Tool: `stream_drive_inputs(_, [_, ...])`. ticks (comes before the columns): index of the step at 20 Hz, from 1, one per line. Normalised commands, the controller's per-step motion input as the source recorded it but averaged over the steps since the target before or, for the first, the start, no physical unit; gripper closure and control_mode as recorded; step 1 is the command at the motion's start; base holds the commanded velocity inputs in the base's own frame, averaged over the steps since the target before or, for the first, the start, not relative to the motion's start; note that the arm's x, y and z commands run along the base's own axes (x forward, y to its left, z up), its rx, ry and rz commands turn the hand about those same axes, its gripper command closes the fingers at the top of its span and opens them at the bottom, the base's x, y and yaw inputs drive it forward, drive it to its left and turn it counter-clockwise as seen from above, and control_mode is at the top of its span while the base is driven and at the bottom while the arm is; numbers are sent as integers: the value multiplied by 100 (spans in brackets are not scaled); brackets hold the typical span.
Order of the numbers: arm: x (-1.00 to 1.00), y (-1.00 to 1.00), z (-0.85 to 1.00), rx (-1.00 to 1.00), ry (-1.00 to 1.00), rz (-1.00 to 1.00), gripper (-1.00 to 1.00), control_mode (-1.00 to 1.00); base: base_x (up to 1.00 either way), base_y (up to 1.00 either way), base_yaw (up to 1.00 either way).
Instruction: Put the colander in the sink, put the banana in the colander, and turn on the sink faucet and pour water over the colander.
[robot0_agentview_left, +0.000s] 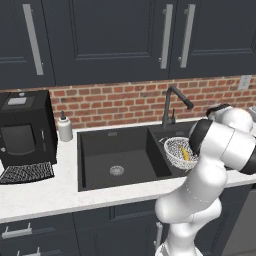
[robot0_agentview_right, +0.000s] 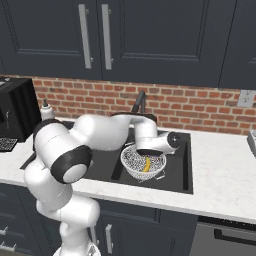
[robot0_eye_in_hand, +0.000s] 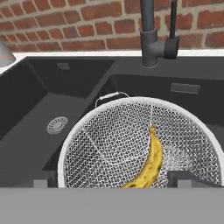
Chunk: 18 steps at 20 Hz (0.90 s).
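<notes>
While the jaws gape wide, one banana (robot0_eye_in_hand: 152, 162) lies in one colander (robot0_eye_in_hand: 109, 144).

Arm bent forward, gripper (robot0_eye_in_hand: 113, 180) spread wide, empty.

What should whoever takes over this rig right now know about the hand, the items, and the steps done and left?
Hand: open, empty, hovering over the colander.
Colander: sitting in the narrower basin of the sink.
Banana: lying inside the colander.
Sink faucet: behind the colander; no water visible running.
Done: colander in sink, banana in colander.
Left: turn on the faucet and run water over the colander.
</notes>
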Motion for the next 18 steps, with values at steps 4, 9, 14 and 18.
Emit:
stream_drive_inputs(4, [-8, -13, 46, 0, -30, 45, -100, -100, 0, 0, 0])
stream_drive_inputs(9, [0, -3, 28, 0, -17, 29, -100, -100, 0, 0, 0])
stream_drive_inputs(14, [0, 4, 1, 1, -26, 10, -100, -100, 0, 0, 0])
stream_drive_inputs(18, [17, 0, 3, 9, -12, 0, -100, -100, 0, 0, 0])
